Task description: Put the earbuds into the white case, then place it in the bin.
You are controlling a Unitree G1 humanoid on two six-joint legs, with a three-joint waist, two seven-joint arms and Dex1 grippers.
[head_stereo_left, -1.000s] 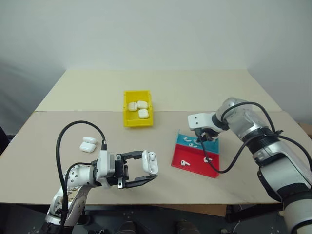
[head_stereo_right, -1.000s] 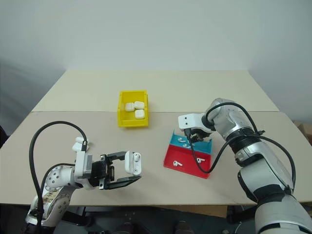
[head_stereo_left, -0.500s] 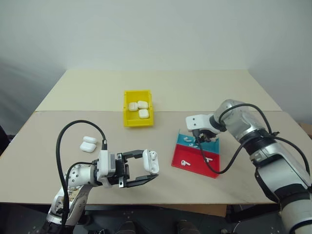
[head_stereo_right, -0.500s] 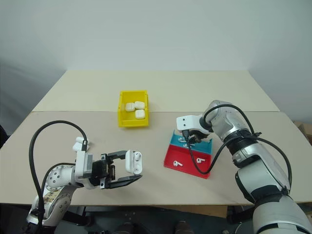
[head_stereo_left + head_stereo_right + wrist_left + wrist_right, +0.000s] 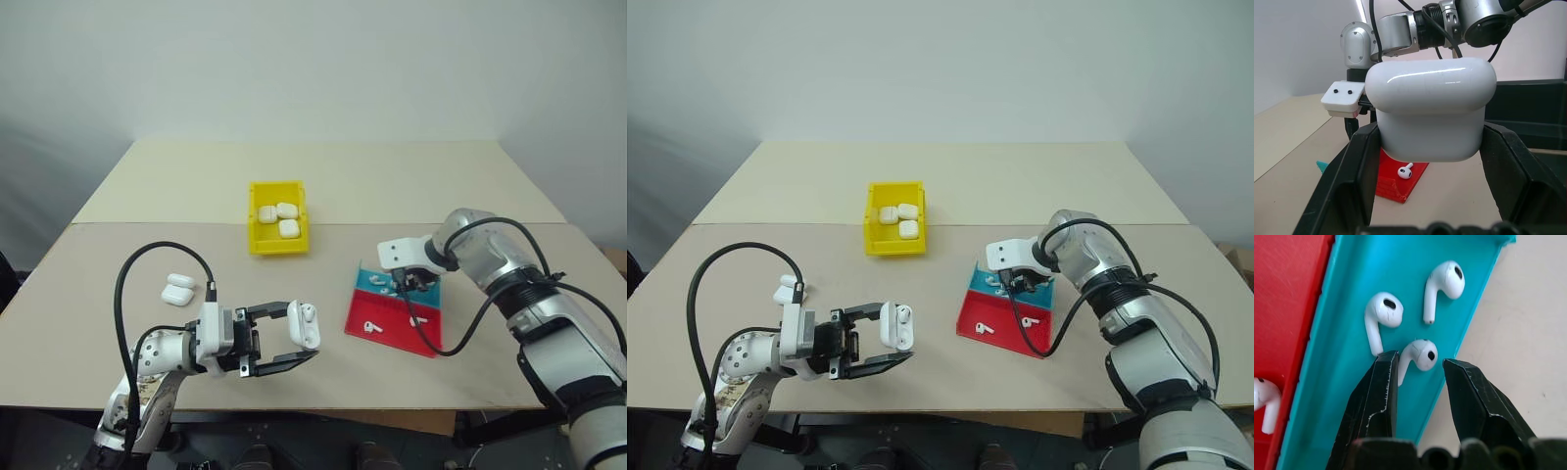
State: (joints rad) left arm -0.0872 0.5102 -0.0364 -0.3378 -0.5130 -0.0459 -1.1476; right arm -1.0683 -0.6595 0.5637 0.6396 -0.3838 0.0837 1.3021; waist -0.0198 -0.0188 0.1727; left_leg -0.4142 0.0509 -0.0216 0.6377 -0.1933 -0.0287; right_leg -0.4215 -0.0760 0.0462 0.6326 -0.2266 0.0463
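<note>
The right wrist view shows three earbuds (image 5: 1420,357) on the tray's (image 5: 1342,313) teal strip, one between the right gripper's (image 5: 1418,377) spread fingers, untouched. From the head, the left gripper (image 5: 284,338) pinches an open white case (image 5: 303,324) above the table (image 5: 98,323); three cases fill the bin (image 5: 276,242), two lie left.

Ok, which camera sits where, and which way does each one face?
Head pair: on the head, looking forward and down over the table, bin and tray; both arms show.
Left wrist: along the left gripper, shut on the case, toward the right arm and tray.
Right wrist: down between open fingers at earbuds in the tray's teal part.
Shared: both wrist views see the tray, and so does the head pair.
</note>
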